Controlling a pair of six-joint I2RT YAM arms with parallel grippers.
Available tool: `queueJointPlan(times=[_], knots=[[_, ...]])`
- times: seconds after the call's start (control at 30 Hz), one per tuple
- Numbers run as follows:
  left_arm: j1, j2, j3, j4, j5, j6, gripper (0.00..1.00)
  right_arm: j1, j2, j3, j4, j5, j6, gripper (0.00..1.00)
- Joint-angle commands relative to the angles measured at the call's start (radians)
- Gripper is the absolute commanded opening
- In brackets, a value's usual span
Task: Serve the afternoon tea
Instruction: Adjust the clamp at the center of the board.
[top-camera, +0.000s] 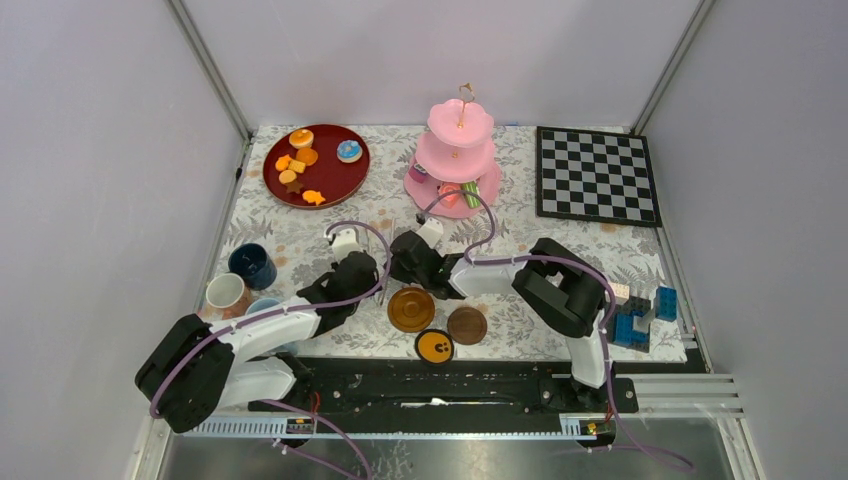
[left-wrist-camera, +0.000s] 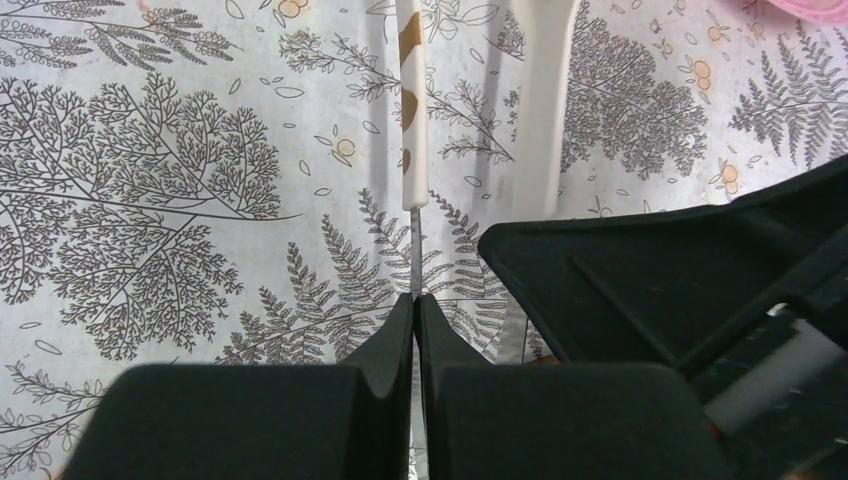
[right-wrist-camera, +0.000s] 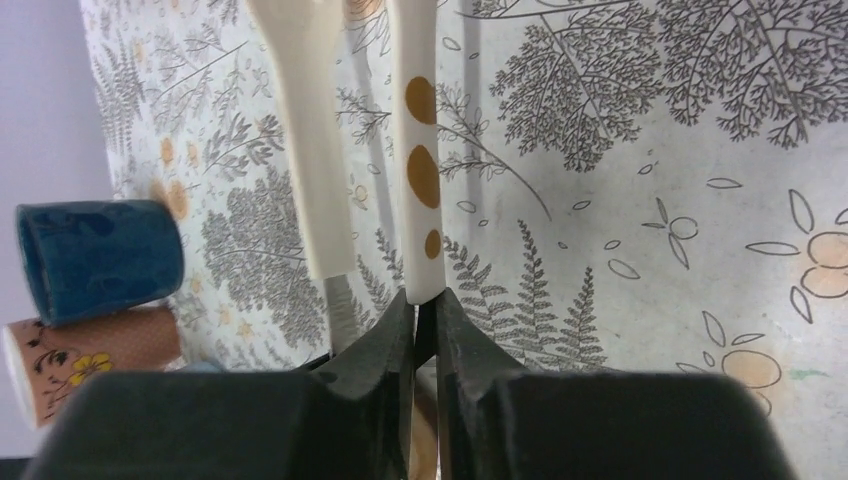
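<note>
The pink three-tier stand (top-camera: 455, 160) is at the back centre with a few pastries on its lower tiers. Several orange pastries and a blue one lie on a dark red plate (top-camera: 335, 178). Dark-blue (top-camera: 252, 265), brownish-pink and light-blue (top-camera: 262, 305) cups stand at the left. Two brown saucers (top-camera: 411, 308) (top-camera: 467, 324) lie near the front. My left gripper (left-wrist-camera: 415, 297) is shut on the thin metal part of a white utensil with gold dots (left-wrist-camera: 408, 110). My right gripper (right-wrist-camera: 423, 298) is shut at the end of a gold-dotted white handle (right-wrist-camera: 420, 150). The two grippers nearly touch mid-table (top-camera: 385, 262).
A plain white-handled utensil (right-wrist-camera: 305, 150) lies beside the dotted one and also shows in the left wrist view (left-wrist-camera: 545, 100). An orange smiley disc (top-camera: 435, 346) is at the front. The chessboard (top-camera: 597, 175) is back right and the block pile (top-camera: 640, 315) at the right edge.
</note>
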Motion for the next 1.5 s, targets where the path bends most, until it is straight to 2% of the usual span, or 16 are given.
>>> queueJointPlan(times=[0.0, 0.17, 0.27, 0.3, 0.4, 0.5, 0.6, 0.73, 0.8, 0.93, 1.03, 1.13, 1.23, 1.47], knots=[[-0.003, 0.0, 0.013, 0.057, 0.024, -0.009, 0.0, -0.004, 0.033, 0.077, -0.092, 0.105, -0.049, 0.02], [0.03, 0.011, 0.047, 0.018, 0.089, -0.038, 0.01, -0.005, 0.003, 0.08, -0.093, 0.132, -0.168, 0.0], [0.113, 0.001, 0.071, -0.017, 0.212, -0.054, 0.28, -0.004, -0.037, 0.031, -0.03, 0.127, -0.232, 0.0], [0.144, -0.024, 0.062, -0.005, 0.271, -0.052, 0.41, -0.004, -0.047, 0.014, 0.002, 0.113, -0.256, 0.0], [0.198, -0.122, 0.032, 0.022, 0.396, -0.054, 0.65, -0.012, -0.079, -0.045, 0.1, 0.072, -0.289, 0.0], [0.232, -0.231, 0.006, 0.009, 0.446, -0.061, 0.77, -0.042, -0.103, -0.129, 0.246, -0.027, -0.298, 0.0], [0.306, -0.312, -0.037, 0.039, 0.574, -0.074, 0.81, -0.089, -0.122, -0.223, 0.441, -0.189, -0.287, 0.0], [0.403, -0.386, -0.144, 0.24, 0.805, -0.119, 0.92, -0.142, -0.132, -0.281, 0.592, -0.355, -0.258, 0.0], [0.424, -0.397, -0.191, 0.332, 0.866, -0.137, 0.96, -0.162, -0.132, -0.296, 0.637, -0.413, -0.234, 0.0], [0.429, -0.289, -0.22, 0.48, 0.984, -0.163, 0.99, -0.18, -0.138, -0.326, 0.732, -0.475, -0.188, 0.0], [0.429, -0.23, -0.228, 0.594, 1.036, -0.178, 0.98, -0.182, -0.129, -0.315, 0.741, -0.498, -0.166, 0.0], [0.429, -0.198, -0.199, 0.604, 1.051, -0.13, 0.9, -0.181, -0.105, -0.291, 0.741, -0.518, -0.147, 0.0], [0.428, -0.183, -0.152, 0.511, 1.004, -0.062, 0.81, -0.181, -0.093, -0.284, 0.747, -0.526, -0.14, 0.0], [0.406, -0.148, -0.101, 0.496, 0.969, -0.024, 0.61, -0.174, -0.074, -0.257, 0.716, -0.526, -0.142, 0.0]])
